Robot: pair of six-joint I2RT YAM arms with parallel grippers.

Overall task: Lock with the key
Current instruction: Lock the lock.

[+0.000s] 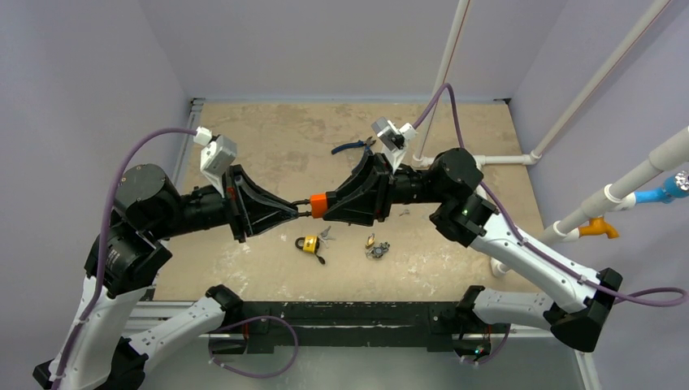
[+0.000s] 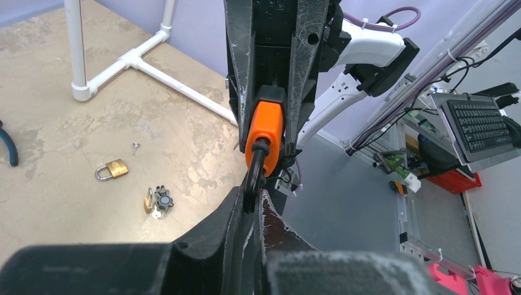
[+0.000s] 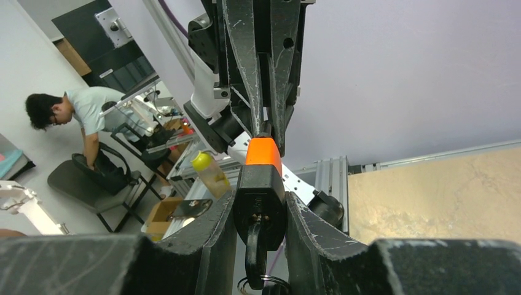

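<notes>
Padlock point(image 1: 318, 203) horizontal, shackle point(image 2: 255, 169) leftward in pinching left fingers point(image 1: 272, 213), body gripped by right fingers point(image 1: 348, 201), key point(image 3: 255, 249) seemingly inserted

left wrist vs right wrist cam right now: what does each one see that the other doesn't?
Only left wrist: the tabletop with a brass padlock, a second lock with keys, blue-handled pliers at the edge, a white PVC pipe and a keyboard off to the right.
Only right wrist: a black-headed key sticking out of the padlock's underside, a person bent over a chair, and a yellow-green bottle.
Both: the orange padlock, with the right claw on its body and the left claw shut on its shackle.
</notes>
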